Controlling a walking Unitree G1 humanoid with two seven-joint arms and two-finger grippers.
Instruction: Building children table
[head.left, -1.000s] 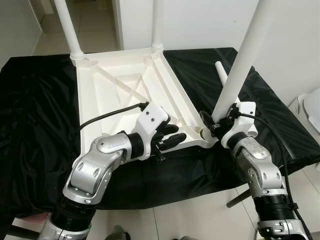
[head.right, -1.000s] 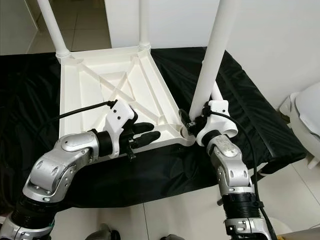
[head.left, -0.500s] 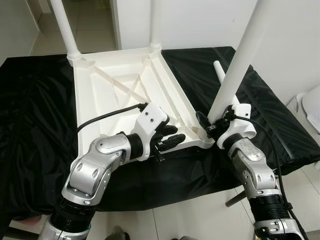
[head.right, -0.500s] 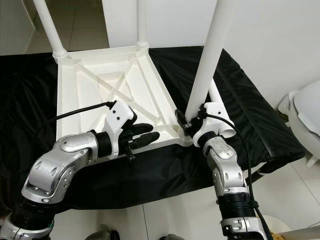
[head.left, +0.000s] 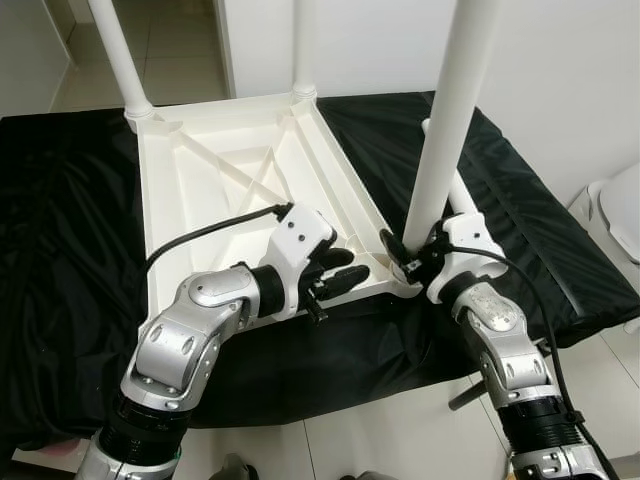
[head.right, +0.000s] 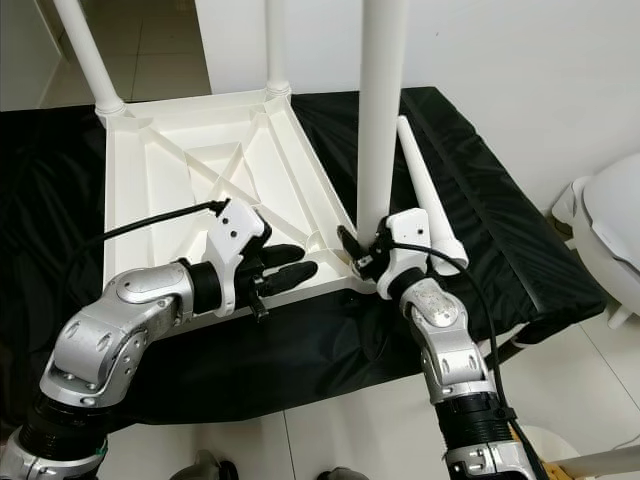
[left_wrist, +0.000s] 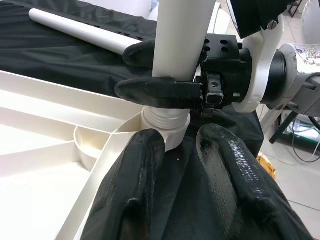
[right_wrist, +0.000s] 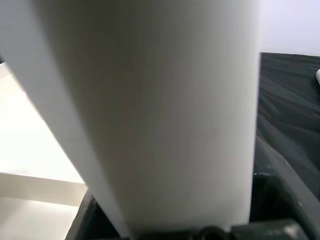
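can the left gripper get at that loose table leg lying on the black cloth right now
Probably not easily. The loose leg lies on the black cloth on the far side of the upright leg that the right gripper clamps. The left gripper hovers above the tabletop's near edge, so both block it.

All three upright legs (head.left: 452, 110) run off the top edge.
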